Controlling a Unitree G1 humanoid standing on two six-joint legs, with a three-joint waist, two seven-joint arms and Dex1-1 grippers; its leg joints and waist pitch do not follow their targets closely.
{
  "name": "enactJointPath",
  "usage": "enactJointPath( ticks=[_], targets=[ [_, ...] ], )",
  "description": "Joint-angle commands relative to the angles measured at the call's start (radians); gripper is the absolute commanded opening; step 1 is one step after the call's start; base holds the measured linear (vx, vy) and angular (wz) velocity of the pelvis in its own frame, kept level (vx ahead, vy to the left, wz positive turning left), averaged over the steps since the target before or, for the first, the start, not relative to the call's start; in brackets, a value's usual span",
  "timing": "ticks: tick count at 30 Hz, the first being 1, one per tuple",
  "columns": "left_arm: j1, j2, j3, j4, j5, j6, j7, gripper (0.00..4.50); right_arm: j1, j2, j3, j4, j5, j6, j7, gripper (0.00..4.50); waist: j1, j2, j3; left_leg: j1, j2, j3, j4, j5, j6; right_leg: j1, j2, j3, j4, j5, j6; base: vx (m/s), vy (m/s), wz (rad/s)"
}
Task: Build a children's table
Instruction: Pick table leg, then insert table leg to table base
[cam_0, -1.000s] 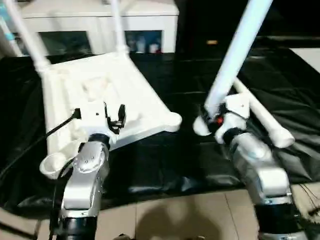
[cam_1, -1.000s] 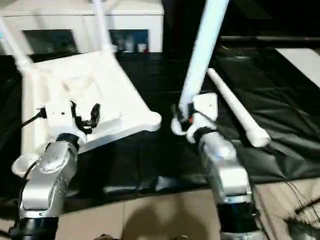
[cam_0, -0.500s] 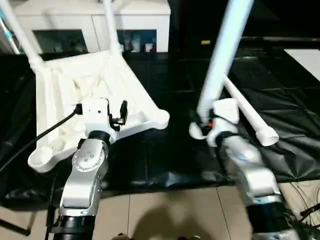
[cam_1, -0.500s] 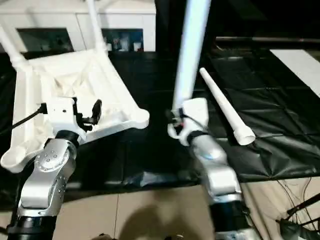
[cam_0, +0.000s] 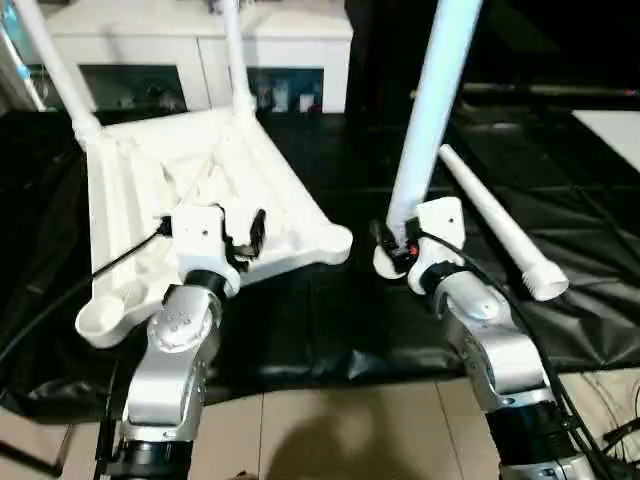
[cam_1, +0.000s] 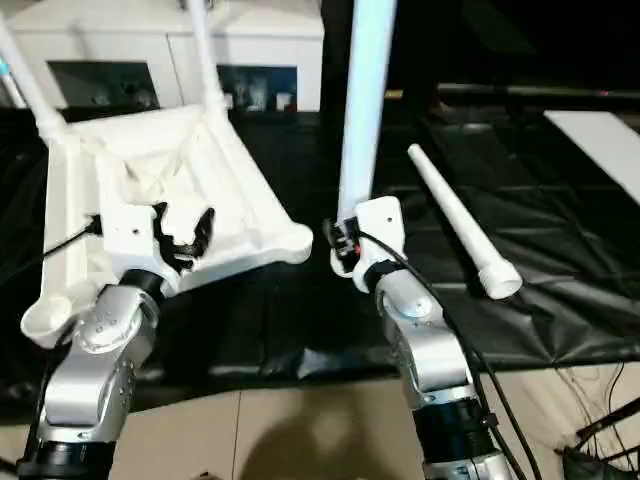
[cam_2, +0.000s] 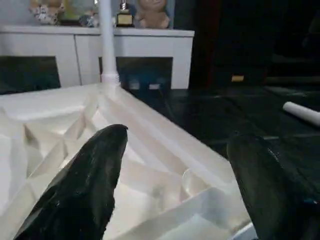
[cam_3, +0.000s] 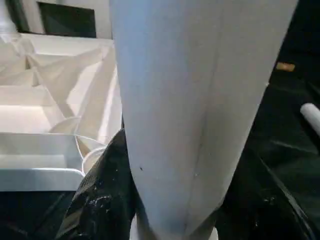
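The black-covered desk (cam_0: 330, 320) carries everything. On its left half the white table top (cam_0: 190, 190) lies underside up, its ribs and raised rim showing, with two legs (cam_0: 236, 60) already standing in the far corner sockets. The near left socket (cam_0: 98, 322) and the near right socket (cam_0: 335, 243) are open. Behind the desk stands a white cabinet (cam_0: 200, 50) with glass doors.

My right gripper (cam_1: 345, 250) is clamped on a third leg (cam_0: 428, 120), holding it near its lower end so it rises steeply and leans a little to the right, its foot just beside the near right socket but apart from it. In the right wrist view the leg (cam_3: 200, 100) sits between my two black fingers (cam_3: 105, 200), with the ribbed top off to one side. A fourth leg (cam_0: 495, 225) lies loose on the desk to the right, its wide end toward me.

My left gripper (cam_0: 240, 240) hangs over the near edge of the table top with its fingers spread wide and nothing between them. The left wrist view shows both fingers (cam_2: 85, 185) apart above the ribs, and ornaments (cam_2: 120, 10) on top of the cabinet that the head views do not make out.
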Motion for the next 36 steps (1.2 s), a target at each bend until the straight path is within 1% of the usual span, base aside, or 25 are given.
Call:
enactJointPath(
  ticks=[1, 2, 3, 4, 5, 6, 7, 8, 9, 10, 11, 12, 14, 15, 16, 17, 18, 19, 21, 22, 23, 27, 31, 34, 36],
  targets=[
    [-0.006, -0.001, -0.006, -0.010, 0.002, 0.007, -0.001, 3.66, 0.002, -0.012, -0.004, -0.003, -0.017, -0.021, 0.007, 1.82, 0.013, 0.014, -0.038, -0.084, 0.064, -0.070, -0.194, -0.856, 0.015, 0.111, -0.056, 0.040, 0.108, -0.386, -0.003, 0.000, 0.000, 0.00],
    [-0.006, 0.001, -0.007, -0.010, 0.003, 0.007, -0.002, 3.66, 0.002, -0.011, -0.007, 0.001, -0.020, -0.021, -0.001, 1.82, 0.017, 0.013, -0.044, -0.089, 0.043, -0.063, -0.173, -0.819, 0.041, 0.106, -0.054, 0.076, 0.123, -0.369, 0.021, 0.000, 0.000, 0.00],
    [-0.006, 0.001, -0.007, -0.010, 0.002, 0.007, -0.003, 3.66, 0.002, -0.012, -0.007, 0.004, -0.023, -0.024, -0.005, 1.82, 0.012, -0.060, -0.050, -0.057, -0.034, -0.050, -0.041, -0.513, 0.102, 0.050, -0.132, 0.113, -0.036, -0.843, 0.107, 0.030, -0.085, 0.39],
    [-0.005, 0.001, -0.007, -0.010, 0.000, 0.008, -0.004, 3.66, 0.003, -0.008, -0.014, 0.007, -0.024, -0.031, -0.016, 1.82, 0.024, -0.061, -0.050, -0.034, -0.047, -0.026, 0.086, -0.307, 0.102, 0.015, -0.210, 0.109, -0.121, -1.059, 0.100, 0.123, -0.092, 0.52],
    [-0.004, 0.001, -0.008, -0.010, 0.000, 0.007, -0.005, 3.66, 0.004, -0.002, -0.023, 0.009, -0.016, -0.034, -0.019, 1.82, 0.027, -0.049, -0.058, -0.116, -0.022, -0.043, 0.145, -0.133, 0.114, 0.080, -0.268, 0.128, -0.107, -1.048, 0.056, 0.123, -0.092, 0.52],
    [-0.003, 0.001, -0.008, -0.009, 0.000, 0.006, -0.006, 3.66, 0.005, 0.003, -0.030, 0.009, -0.009, -0.034, -0.020, 1.82, 0.032, -0.030, -0.073, -0.091, -0.009, -0.046, 0.097, -0.125, 0.088, 0.066, -0.204, 0.158, -0.075, -0.898, -0.009, 0.112, -0.048, 0.46],
    [-0.004, 0.001, -0.008, -0.007, 0.000, 0.005, -0.006, 3.66, 0.005, 0.007, -0.038, 0.011, -0.002, -0.031, -0.025, 1.82, 0.052, -0.018, -0.076, -0.098, -0.002, -0.035, 0.030, -0.072, 0.109, 0.097, -0.138, 0.118, -0.053, -0.660, -0.127, 0.108, -0.020, 0.37],
    [-0.004, 0.000, -0.009, -0.005, 0.001, 0.003, -0.007, 3.66, 0.003, 0.009, -0.045, 0.013, 0.002, -0.026, -0.030, 1.82, 0.054, -0.001, -0.083, -0.069, 0.011, -0.029, -0.007, -0.040, 0.107, 0.086, -0.105, 0.087, -0.044, -0.536, -0.151, 0.108, -0.020, 0.37],
    [-0.008, 0.000, -0.010, -0.003, 0.001, 0.002, -0.008, 3.66, 0.001, 0.005, -0.043, 0.016, 0.000, -0.029, -0.028, 1.82, 0.026, 0.029, -0.091, 0.028, 0.086, -0.094, -0.063, -0.060, 0.154, 0.011, -0.034, 0.050, 0.039, -0.313, -0.147, 0.153, 0.000, 0.18],
    [-0.009, 0.001, -0.011, -0.002, 0.001, 0.003, -0.008, 3.66, -0.001, 0.002, -0.041, 0.017, -0.003, -0.034, -0.026, 1.82, -0.001, 0.034, -0.088, 0.075, 0.124, -0.139, -0.077, -0.081, 0.195, -0.041, -0.022, 0.048, 0.094, -0.252, -0.136, 0.178, 0.001, 0.09],
    [-0.011, 0.002, -0.013, -0.002, 0.000, 0.003, -0.011, 3.66, -0.002, 0.002, -0.042, 0.018, -0.002, -0.033, -0.026, 1.82, -0.015, 0.029, -0.105, 0.142, 0.161, -0.186, -0.063, 0.007, 0.325, -0.110, -0.035, 0.065, 0.156, -0.192, -0.070, 0.178, 0.001, 0.09],
    [-0.011, 0.003, -0.013, -0.002, 0.000, 0.002, -0.012, 3.66, -0.002, 0.002, -0.042, 0.018, -0.002, -0.033, -0.026, 1.82, -0.015, 0.018, -0.105, 0.140, 0.159, -0.181, -0.046, 0.165, 0.454, -0.153, -0.052, 0.088, 0.186, -0.149, 0.013, 0.161, -0.016, 0.06],
    [-0.011, 0.003, -0.014, 0.000, 0.000, 0.001, -0.015, 3.66, -0.002, 0.002, -0.041, 0.020, -0.005, -0.037, -0.023, 1.82, -0.011, -0.010, -0.098, 0.094, 0.071, -0.101, -0.029, 0.169, 0.455, -0.145, -0.060, 0.117, 0.131, -0.008, 0.018, 0.134, -0.044, 0.02],
    [-0.011, 0.005, -0.014, 0.000, 0.003, 0.004, -0.013, 3.66, -0.002, 0.002, -0.042, 0.021, -0.009, -0.039, -0.023, 1.82, 0.007, -0.065, -0.101, -0.006, -0.073, -0.015, 0.018, 0.000, 0.354, -0.019, -0.069, 0.175, 0.054, 0.077, -0.027, 0.127, -0.072, 0.10],
    [-0.011, 0.007, -0.015, 0.001, 0.006, 0.007, -0.012, 3.66, -0.003, 0.003, -0.042, 0.022, -0.012, -0.040, -0.024, 1.82, 0.037, -0.074, -0.086, -0.057, -0.102, -0.005, 0.069, -0.112, 0.304, 0.035, -0.142, 0.248, -0.008, -0.012, -0.124, 0.124, -0.099, 0.06],
    [-0.009, 0.014, -0.019, -0.001, -0.003, 0.015, -0.028, 3.66, -0.002, 0.001, -0.042, 0.019, -0.010, -0.046, -0.014, 1.82, 0.051, -0.076, -0.102, -0.131, -0.072, -0.048, 0.131, -0.059, 0.208, 0.116, -0.192, 0.275, 0.010, 0.032, -0.223, 0.124, -0.099, 0.06],
    [-0.007, 0.029, -0.025, -0.001, -0.025, 0.016, -0.072, 3.66, -0.001, -0.002, -0.044, 0.012, -0.005, -0.048, -0.001, 1.82, 0.057, -0.066, -0.102, -0.146, -0.063, -0.064, 0.107, 0.079, 0.113, 0.102, -0.163, 0.235, 0.051, 0.324, -0.229, 0.105, -0.094, -0.08],
    [-0.006, 0.055, -0.038, 0.005, -0.044, 0.006, -0.134, 3.66, -0.001, -0.004, -0.048, 0.005, 0.007, -0.048, 0.017, 1.82, 0.052, -0.048, -0.098, -0.127, -0.039, -0.070, 0.040, 0.220, 0.060, 0.064, -0.128, 0.170, 0.081, 0.571, -0.211, 0.050, -0.081, -0.12],
    [-0.016, 0.103, -0.060, 0.029, -0.057, -0.015, -0.231, 3.66, -0.002, -0.012, -0.054, -0.001, 0.020, -0.047, 0.033, 1.82, 0.035, -0.009, -0.102, -0.120, -0.022, -0.065, -0.010, 0.371, 0.080, 0.032, -0.049, 0.122, 0.108, 0.632, -0.124, 0.025, -0.040, -0.06],
    [-0.022, 0.121, -0.066, 0.042, -0.063, -0.021, -0.266, 3.66, -0.003, -0.016, -0.056, -0.001, 0.021, -0.048, 0.034, 1.82, 0.038, 0.012, -0.111, -0.102, 0.001, -0.078, 0.000, 0.392, 0.078, 0.019, -0.046, 0.125, 0.113, 0.603, -0.106, 0.000, 0.000, 0.00],
    [-0.030, 0.147, -0.074, 0.051, -0.091, -0.009, -0.336, 3.66, -0.004, -0.021, -0.060, -0.002, 0.026, -0.049, 0.038, 1.82, 0.036, 0.006, -0.116, -0.074, 0.029, -0.082, 0.014, 0.384, 0.086, -0.003, -0.059, 0.140, 0.103, 0.523, -0.114, 0.000, 0.000, 0.00],
    [-0.090, 0.230, -0.071, 0.104, -0.176, 0.009, -0.547, 4.03, -0.016, -0.040, -0.082, 0.002, 0.043, -0.059, 0.054, 1.82, 0.053, 0.003, -0.088, -0.073, 0.027, -0.060, -0.029, -0.021, 0.014, -0.001, -0.079, 0.153, 0.056, 0.111, -0.197, 0.003, 0.002, 0.01],
    [-0.210, 0.322, -0.113, 0.245, -0.162, 0.002, -0.713, 4.43, -0.042, -0.055, -0.116, 0.012, 0.067, -0.063, 0.096, 1.82, 0.055, 0.005, -0.070, -0.051, 0.028, -0.044, -0.059, -0.285, -0.029, -0.014, -0.086, 0.158, 0.024, -0.272, -0.174, -0.065, 0.005, 0.04],
    [-0.268, 0.354, -0.148, 0.329, -0.156, 0.010, -0.813, 4.45, -0.056, -0.074, -0.122, 0.015, 0.081, -0.063, 0.122, 1.82, 0.057, 0.006, -0.064, -0.046, 0.029, -0.036, -0.066, -0.307, -0.033, -0.018, -0.095, 0.163, 0.004, -0.414, -0.134, -0.023, 0.000, 0.02],
    [-0.311, 0.395, -0.216, 0.409, -0.123, 0.001, -0.941, 4.45, -0.068, -0.097, -0.120, 0.009, 0.092, -0.061, 0.153, 1.82, 0.058, 0.013, -0.077, -0.056, 0.031, -0.036, -0.067, -0.223, -0.025, -0.014, -0.092, 0.164, 0.013, -0.328, -0.126, 0.000, 0.000, 0.00]
  ],
)
